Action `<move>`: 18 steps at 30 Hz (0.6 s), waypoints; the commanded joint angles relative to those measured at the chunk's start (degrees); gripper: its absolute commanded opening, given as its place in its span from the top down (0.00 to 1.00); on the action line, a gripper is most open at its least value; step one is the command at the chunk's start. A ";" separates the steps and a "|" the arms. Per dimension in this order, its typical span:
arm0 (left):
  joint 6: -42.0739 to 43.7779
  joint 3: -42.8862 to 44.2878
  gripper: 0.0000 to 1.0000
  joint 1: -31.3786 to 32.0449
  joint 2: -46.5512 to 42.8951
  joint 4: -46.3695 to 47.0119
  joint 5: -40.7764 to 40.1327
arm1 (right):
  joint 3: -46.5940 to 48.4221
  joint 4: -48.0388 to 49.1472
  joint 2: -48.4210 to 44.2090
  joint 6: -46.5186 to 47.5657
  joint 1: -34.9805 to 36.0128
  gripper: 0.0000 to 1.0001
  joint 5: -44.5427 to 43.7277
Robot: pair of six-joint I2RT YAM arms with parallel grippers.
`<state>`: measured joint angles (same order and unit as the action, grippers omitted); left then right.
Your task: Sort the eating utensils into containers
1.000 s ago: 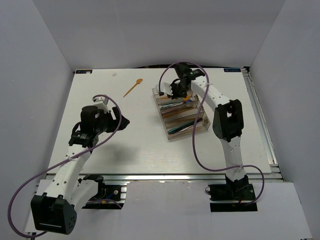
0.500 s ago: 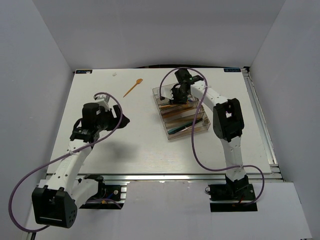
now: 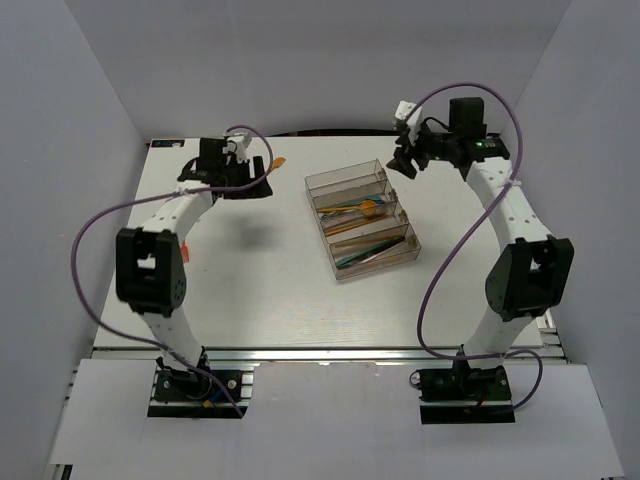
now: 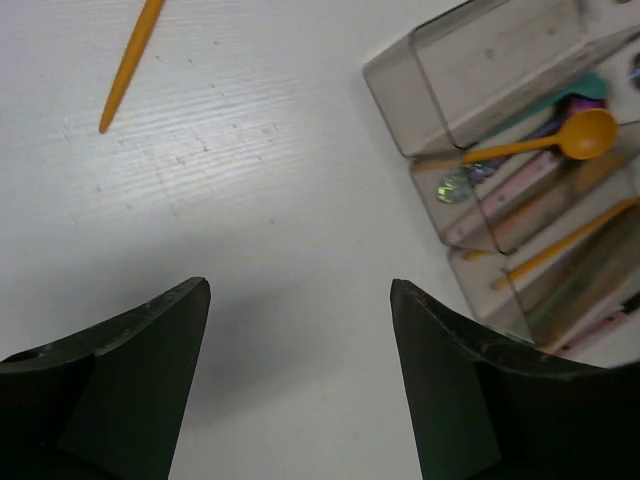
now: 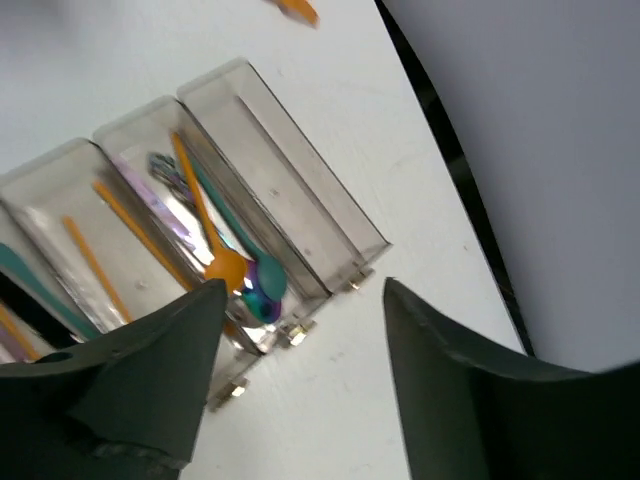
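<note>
The clear stepped tray (image 3: 392, 258) lies right of the table's middle, and its containers hold several utensils. An orange spoon (image 3: 369, 208) and a teal spoon (image 5: 262, 275) lie in the second compartment from the back. The rearmost compartment (image 4: 500, 70) looks bare. One orange utensil (image 4: 128, 60) lies loose on the table at the back, left of the tray. My left gripper (image 4: 300, 290) hovers open just short of it, with nothing between the fingers. My right gripper (image 5: 305, 285) stands open and empty in the air off the tray's back right corner.
White walls enclose the table on three sides. A dark gap (image 5: 450, 150) runs along the table's back edge close to my right gripper. The bare white tabletop (image 3: 250, 270) stretches left of and in front of the tray.
My right gripper has opened, lifted off the tray and drawn back to the right; the orange spoon now lies in the tray. My left arm swung to the back toward the loose orange utensil.
</note>
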<state>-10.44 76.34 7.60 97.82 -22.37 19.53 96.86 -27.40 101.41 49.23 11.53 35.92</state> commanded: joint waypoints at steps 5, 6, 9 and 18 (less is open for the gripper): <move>9.99 19.97 0.24 -0.12 20.88 -1.98 -8.01 | -7.64 -7.49 -3.66 0.59 -2.13 0.43 23.40; 10.17 24.08 0.25 -0.12 23.01 -1.98 -8.71 | -9.74 -7.58 -4.19 0.69 -2.21 0.43 23.32; 10.17 32.78 0.29 0.05 30.64 -1.62 -11.08 | -12.47 -7.67 -5.51 0.52 -2.65 0.44 23.67; 19.48 48.73 0.28 2.07 45.16 2.67 -15.57 | -13.01 -7.41 -3.06 -1.41 -4.14 0.46 24.63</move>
<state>4.12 121.16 8.62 142.54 -21.98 5.93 83.11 -34.83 98.61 48.53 8.08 57.84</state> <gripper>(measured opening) 0.720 0.545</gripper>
